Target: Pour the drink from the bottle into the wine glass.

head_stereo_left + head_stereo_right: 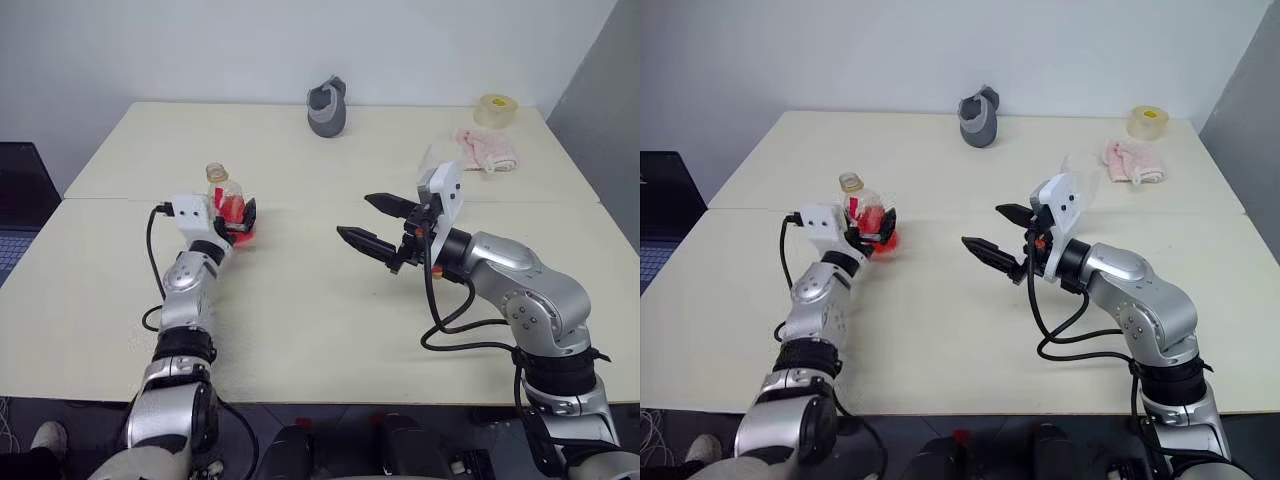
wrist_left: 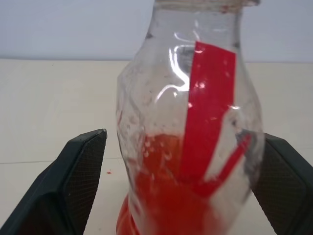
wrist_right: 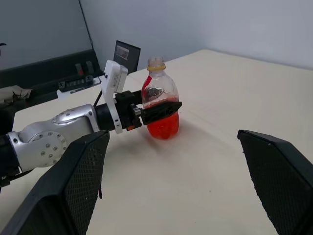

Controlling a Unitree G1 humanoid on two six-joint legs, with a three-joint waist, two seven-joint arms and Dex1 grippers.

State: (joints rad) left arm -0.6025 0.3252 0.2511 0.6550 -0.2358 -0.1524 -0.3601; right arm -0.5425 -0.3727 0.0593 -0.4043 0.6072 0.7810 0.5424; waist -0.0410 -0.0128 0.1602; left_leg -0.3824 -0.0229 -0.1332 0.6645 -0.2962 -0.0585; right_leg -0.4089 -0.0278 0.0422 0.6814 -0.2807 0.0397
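**Spotter:** What's in front of you, biggest first?

**Me:** The cream table (image 1: 330,330), matte, with a seam running across it. At the far edge I see a grey jug-like object (image 1: 327,108), a pink cloth (image 1: 487,150) and a roll of tape (image 1: 495,109). I can't make out the wine glass with any certainty; something clear may sit behind my right wrist camera, too hidden to call.

**Spotter:** And the bottle?

**Me:** The bottle (image 1: 226,200) stands upright on the table, long axis vertical, directly ahead of my left gripper (image 3: 159,111) and between its fingers. The left arm is far the nearer one. In the left wrist view the textured black pads flank the body, with a gap on one side at least, so I read the jaws as spread wide, bracketing the bottle rather than clamping it.

**Spotter:** Right side?

**Me:** The right gripper (image 1: 373,226) hangs over mid-table, well apart from the bottle, fingers wide and empty, pointing toward it.

**Spotter:** Material?

**Me:** Clear, waisted plastic with a red label strip, yellowish ring at the neck. The drink (image 2: 166,196) is bright red, translucent, low in the bottle. Slick and light, I'd judge, so any grip wants to be square across the belly.
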